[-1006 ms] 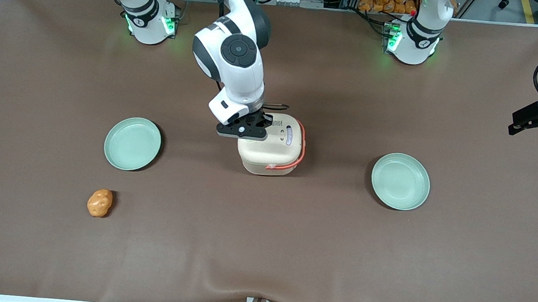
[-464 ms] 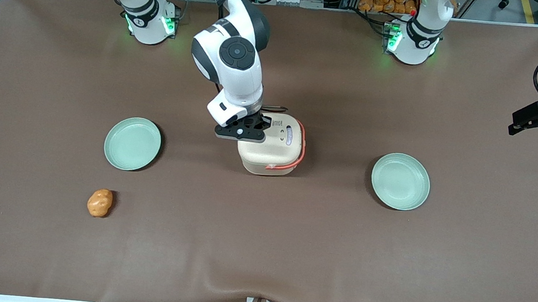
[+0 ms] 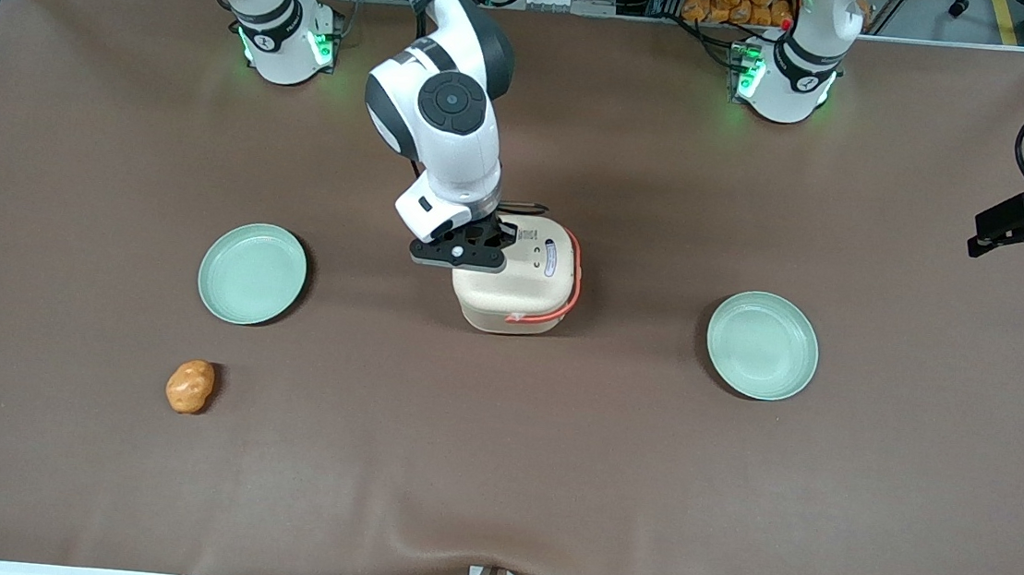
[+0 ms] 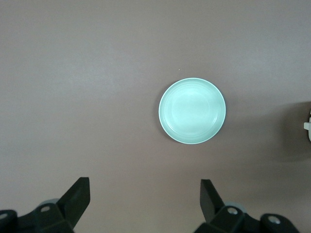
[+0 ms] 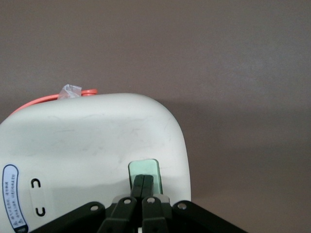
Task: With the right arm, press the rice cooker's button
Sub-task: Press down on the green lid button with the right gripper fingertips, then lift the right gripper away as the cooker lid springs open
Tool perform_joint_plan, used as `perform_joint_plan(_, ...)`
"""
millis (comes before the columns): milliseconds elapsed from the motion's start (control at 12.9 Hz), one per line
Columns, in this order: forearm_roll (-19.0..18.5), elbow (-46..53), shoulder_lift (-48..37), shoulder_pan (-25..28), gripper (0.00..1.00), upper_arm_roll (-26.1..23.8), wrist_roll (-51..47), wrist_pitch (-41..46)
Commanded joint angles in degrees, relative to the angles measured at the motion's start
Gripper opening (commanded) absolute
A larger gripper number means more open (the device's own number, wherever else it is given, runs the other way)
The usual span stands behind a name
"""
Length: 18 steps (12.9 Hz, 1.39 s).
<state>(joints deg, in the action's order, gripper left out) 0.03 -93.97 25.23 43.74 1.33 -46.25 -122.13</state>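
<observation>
Sitting mid-frame in the front view: rice cooker (image 3: 520, 275), coral handle (image 3: 573, 284) on its parked-arm edge; right arm (image 3: 438, 124) reaching down from upper left, gripper (image 3: 471, 249) covering the lid's working-arm edge, button hidden there; showing only in the right wrist view: button (image 5: 144, 171), pale green, near the lid's rim; fingers (image 5: 139, 185) pressed together, tips touching it; catching only one green plate (image 4: 192, 110) in the left wrist view.
</observation>
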Motion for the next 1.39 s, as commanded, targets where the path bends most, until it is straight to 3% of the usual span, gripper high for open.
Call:
perform_joint_plan(0, -1.4, 0.5, 1.6, -0.1, 0.0, 0.1, -1.1, -1.0)
perform_joint_plan(464, -1.4, 1.0, 1.3, -0.1, 0.0, 0.1, -1.0, -0.3)
perform_joint_plan(541, -1.4, 1.6, 1.2, -0.2, 0.22, 0.1, -1.0, -0.1)
perform_joint_plan(619, -1.2, 1.8, 0.6, -0.2, 0.97, 0.1, -1.2, 0.0)
perform_joint_plan(1006, -1.2, 7.4, -1.9, -0.6, 1.0, 0.3, -1.4, 8.6)
perform_joint_plan(1315, -1.0, 11.0, -5.5, -4.6, 1.0, 0.2, -0.4, 14.5)
